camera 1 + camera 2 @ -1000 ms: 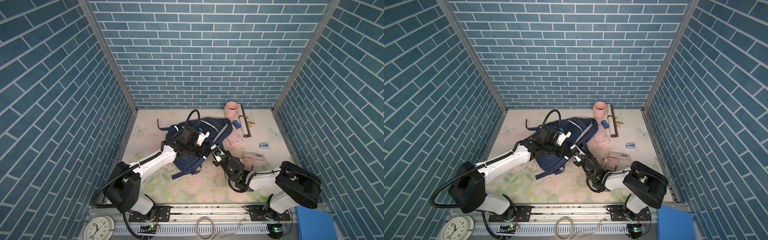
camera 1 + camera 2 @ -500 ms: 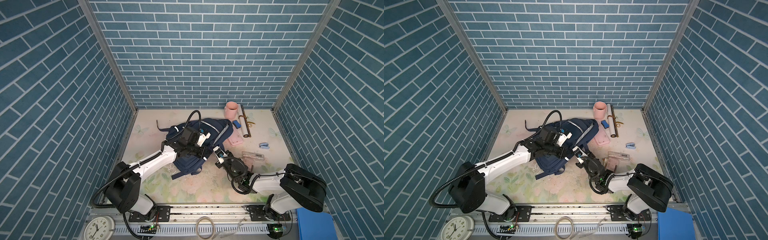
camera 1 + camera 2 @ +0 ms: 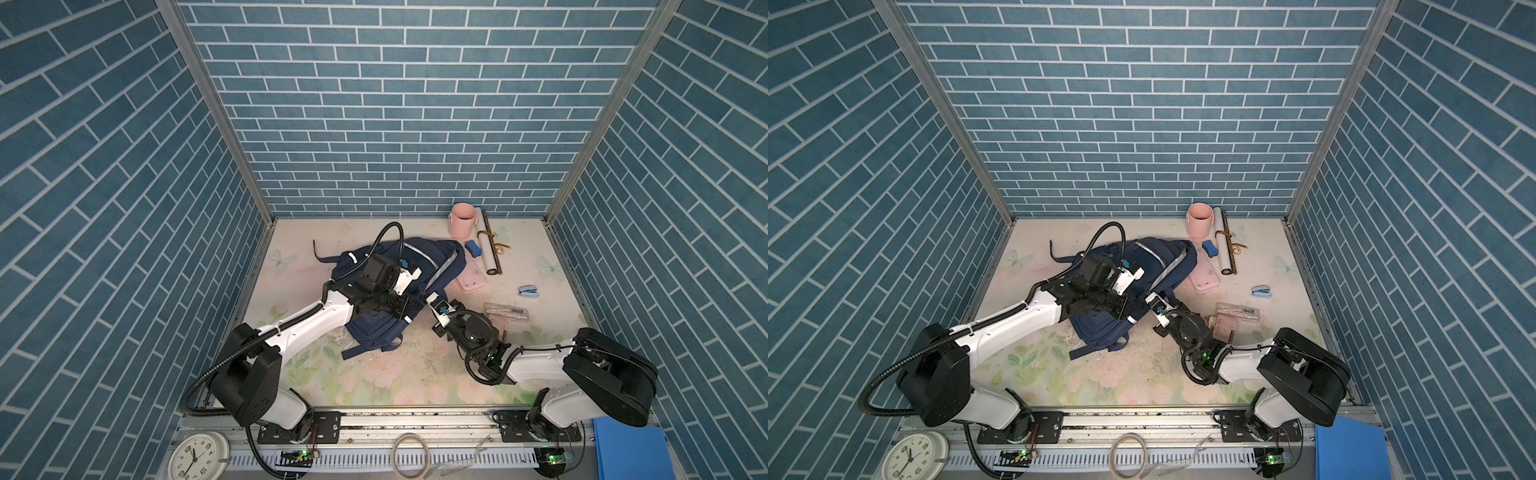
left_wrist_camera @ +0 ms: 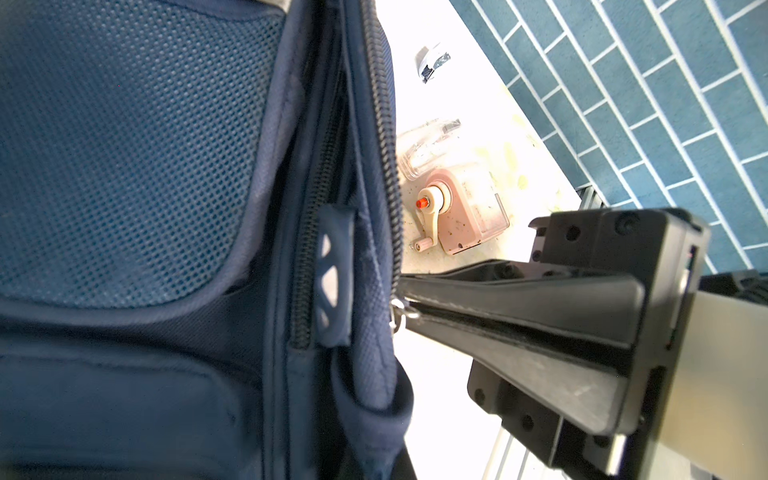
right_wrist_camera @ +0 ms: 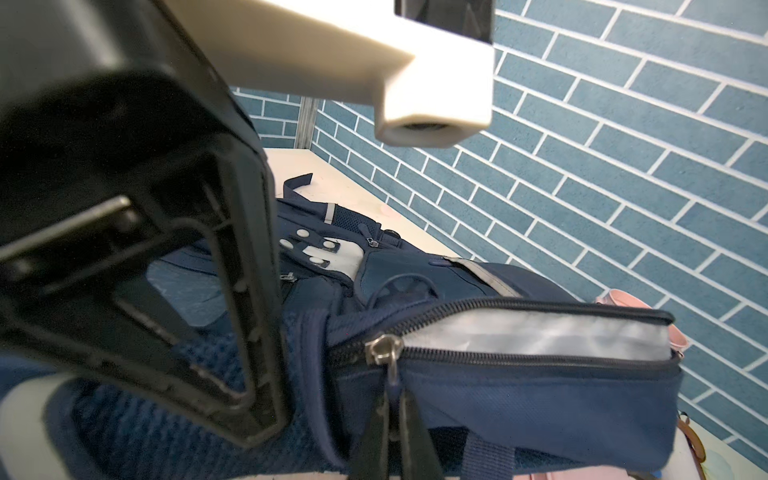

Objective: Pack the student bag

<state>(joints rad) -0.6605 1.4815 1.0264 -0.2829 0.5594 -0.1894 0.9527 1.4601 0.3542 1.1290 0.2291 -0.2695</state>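
The navy student bag (image 3: pixel 432 257) (image 3: pixel 1167 257) lies on its side mid-table. My left gripper (image 3: pixel 404 311) rests on its near end, shut on a fold of the bag's fabric (image 4: pixel 374 386). My right gripper (image 3: pixel 425 296) (image 5: pixel 392 419) reaches in from the right and is shut on the metal zipper pull (image 5: pixel 392 370) (image 4: pixel 400 311). Its slider (image 5: pixel 382 347) sits at the end of a zip that gapes open and shows grey lining (image 5: pixel 532 332). The left arm's black body (image 5: pixel 166 249) fills one side of the right wrist view.
Right of the bag lie a pink cup (image 3: pixel 462 220), a rolled scroll (image 3: pixel 486 245), a blue eraser (image 3: pixel 473 248), a pink case (image 3: pixel 469 282), a small blue stapler (image 3: pixel 528 291), a clear pencil box (image 3: pixel 507 312) and a pink crank sharpener (image 4: pixel 465 212).
My right gripper has moved a little to the right, closed on the zipper pull. The left arm has stayed where it was on the bag.
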